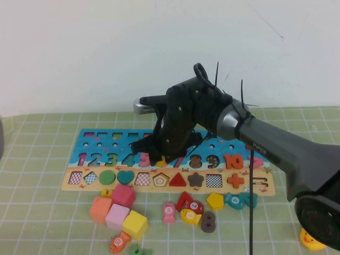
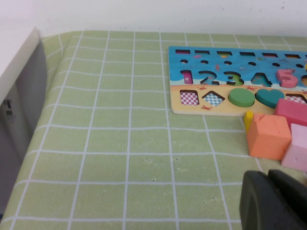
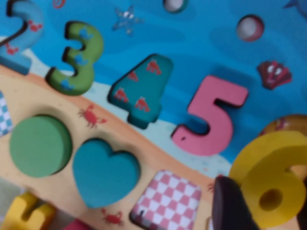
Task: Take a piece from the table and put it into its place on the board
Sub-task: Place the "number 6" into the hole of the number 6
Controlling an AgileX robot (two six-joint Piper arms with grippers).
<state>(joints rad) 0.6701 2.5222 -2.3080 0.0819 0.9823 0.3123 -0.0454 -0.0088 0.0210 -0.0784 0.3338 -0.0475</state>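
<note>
The board (image 1: 90,139) lies across the middle of the table, blue above and tan below, with numerals and shape cut-outs. My right gripper (image 1: 160,155) reaches over its middle and is shut on the yellow numeral "6" (image 1: 162,158). In the right wrist view the yellow 6 (image 3: 271,175) sits tilted between the dark fingers (image 3: 230,206), just above the board (image 3: 192,38), beside the pink 5 (image 3: 213,117). My left gripper (image 2: 274,203) is shut and empty, high up, well in front of the board. It is out of the high view.
Orange (image 1: 101,209), pink (image 1: 124,195) and yellow (image 1: 135,224) blocks, fish pieces, a brown 8 (image 1: 207,221) and a yellow pentagon (image 1: 214,201) lie in front of the board. A yellow duck (image 1: 311,240) sits at the front right. A grey box (image 2: 14,96) stands at the table's left.
</note>
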